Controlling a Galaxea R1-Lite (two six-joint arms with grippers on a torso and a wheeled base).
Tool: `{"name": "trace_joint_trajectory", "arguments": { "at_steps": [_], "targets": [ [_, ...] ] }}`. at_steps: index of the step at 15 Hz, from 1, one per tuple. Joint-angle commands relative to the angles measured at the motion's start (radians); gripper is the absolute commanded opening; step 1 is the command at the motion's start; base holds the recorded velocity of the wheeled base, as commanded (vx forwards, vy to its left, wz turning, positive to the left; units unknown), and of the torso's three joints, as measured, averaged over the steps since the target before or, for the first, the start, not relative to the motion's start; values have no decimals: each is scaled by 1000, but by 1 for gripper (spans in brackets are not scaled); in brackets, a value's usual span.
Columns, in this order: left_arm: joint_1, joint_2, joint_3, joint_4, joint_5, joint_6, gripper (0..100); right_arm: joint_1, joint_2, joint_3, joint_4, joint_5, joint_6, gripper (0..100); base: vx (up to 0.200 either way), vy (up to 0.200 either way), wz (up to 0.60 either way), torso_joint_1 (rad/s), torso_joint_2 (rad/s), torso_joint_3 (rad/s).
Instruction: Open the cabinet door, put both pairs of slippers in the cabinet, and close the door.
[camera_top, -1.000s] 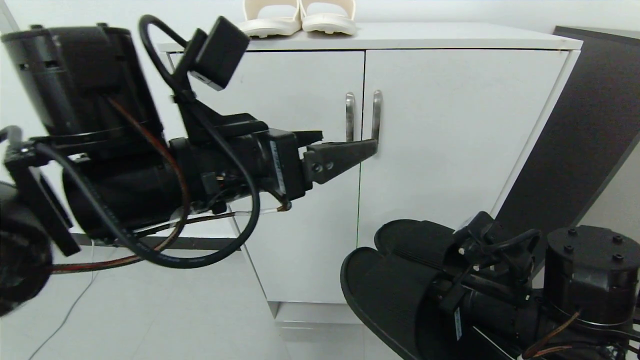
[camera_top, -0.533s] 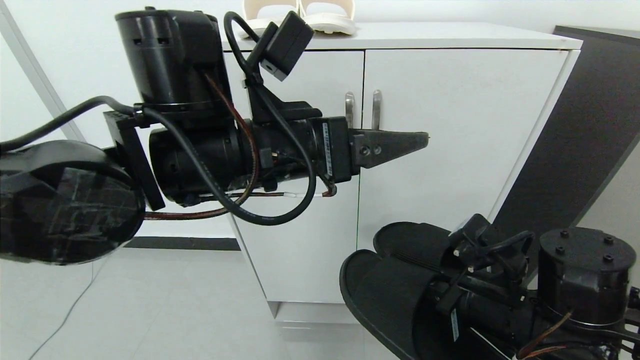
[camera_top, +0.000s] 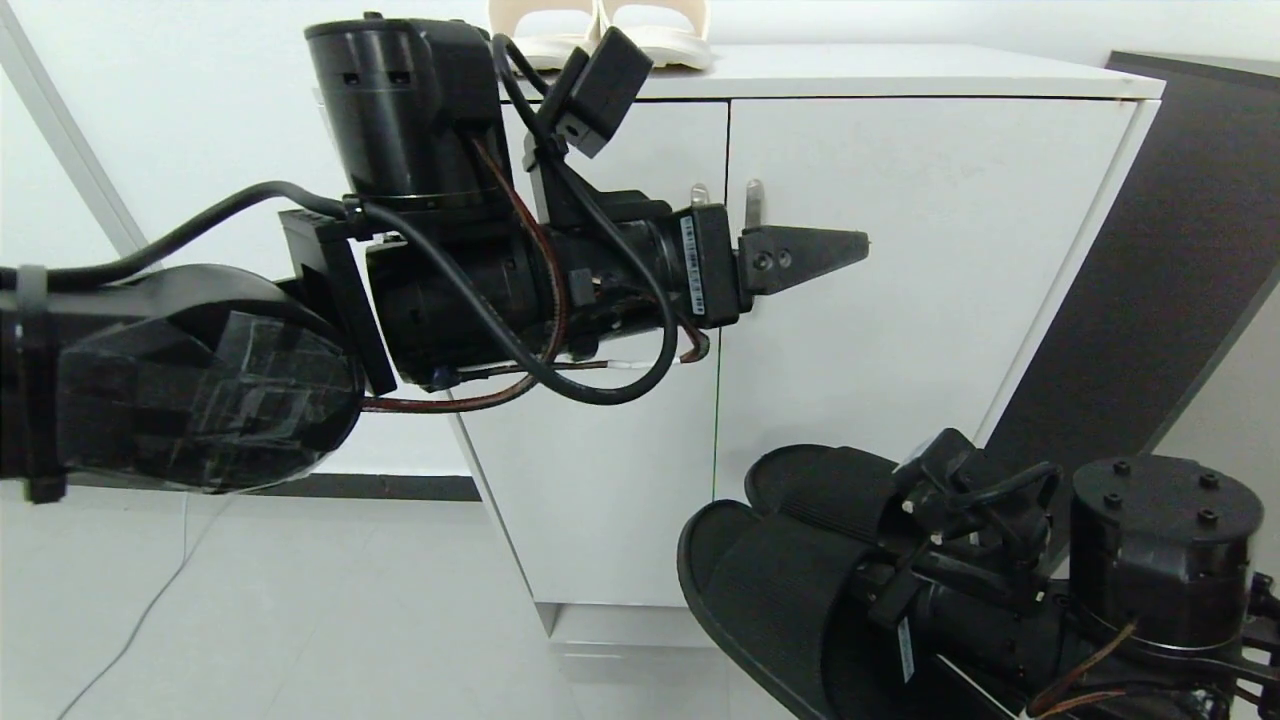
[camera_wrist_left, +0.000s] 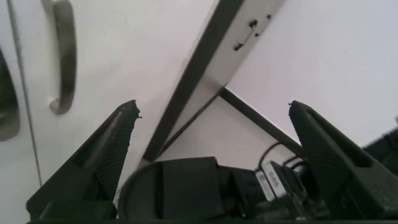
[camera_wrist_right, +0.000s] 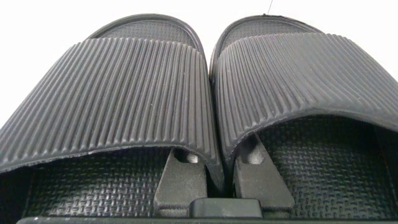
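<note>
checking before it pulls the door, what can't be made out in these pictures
Handles: head view, lower parts behind the left arm.
White slippers: head view, cut off by the top edge, one partly behind the wrist camera.
Black slippers: head view, heels hidden by the right arm.
Cabinet inside: shut doors hide it.

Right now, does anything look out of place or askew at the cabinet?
Nothing damaged or spilled. The left gripper, jaws open, sits past the handles before the right door, gripping neither. Both doors are shut while the right gripper holds the black slippers; white slippers sit atop the cabinet.
</note>
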Motion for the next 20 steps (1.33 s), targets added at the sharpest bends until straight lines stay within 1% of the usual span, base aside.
{"name": "trace_joint_trajectory", "arguments": {
  "at_steps": [1, 3, 5, 8, 9, 10, 12, 14, 18, 20],
  "targets": [
    [-2, 39, -29, -2, 44, 0, 100, 0, 6, 2, -1, 0, 0, 0, 0, 0, 0, 0, 0, 0],
    [2, 62, -40, -8, 53, 0, 100, 0, 6, 2, -1, 0, 0, 0, 0, 0, 0, 0, 0, 0],
    [27, 79, -69, -11, 53, 0, 100, -1, 6, 2, -2, 0, 0, 0, 0, 0, 0, 0, 0, 0],
    [47, 88, -81, -11, 65, 0, 100, -7, 4, 2, -2, 2, 1, 0, 0, 0, 0, 0, 0, 0],
    [45, 93, -87, -11, 79, 0, 100, -9, 6, 2, -2, 3, 0, 0, 0, 0, 0, 0, 0, 0],
    [45, 111, -109, -11, 108, 0, 100, -9, 6, 2, -2, 3, 0, 0, 0, 0, 0, 0, 0, 0],
    [45, 137, -126, -11, 130, 0, 100, -9, 4, 2, -2, 0, 0, 0, 0, 0, 0, 0, 0, 0],
    [45, 171, -166, -8, 148, 0, 100, -9, 1, 2, -2, 0, 0, 0, 0, 0, 0, 0, 0, 0],
    [45, 210, -207, -5, 150, 0, 100, -9, 1, 0, -2, 0, -2, 0, 0, 0, 0, 0, 0, 0],
    [45, 220, -213, -4, 150, -3, 100, -9, 1, 0, -2, 2, -2, 0, 0, 0, 0, 0, 0, 0]
  ]
}}
